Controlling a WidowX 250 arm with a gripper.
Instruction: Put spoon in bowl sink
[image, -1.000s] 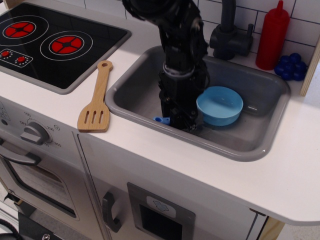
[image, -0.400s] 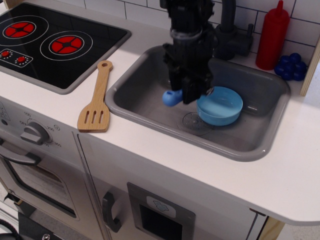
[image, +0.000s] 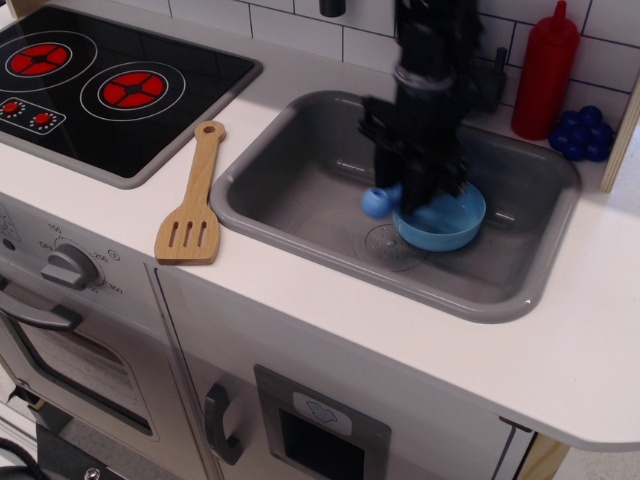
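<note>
Since a moment ago our hand (image: 425, 192) has carried the spoon (image: 376, 202) rightward, over the bowl's (image: 452, 225) near rim. We grip it firmly; releasing remains.

Black gripper (image: 422, 190) blurred over the grey sink (image: 300, 190), clamping the blue spoon (image: 377, 202) at the left rim of the light-blue bowl (image: 450, 228), wooden spatula (image: 195, 200) on the white counter (image: 330, 310), left of the sink
</note>
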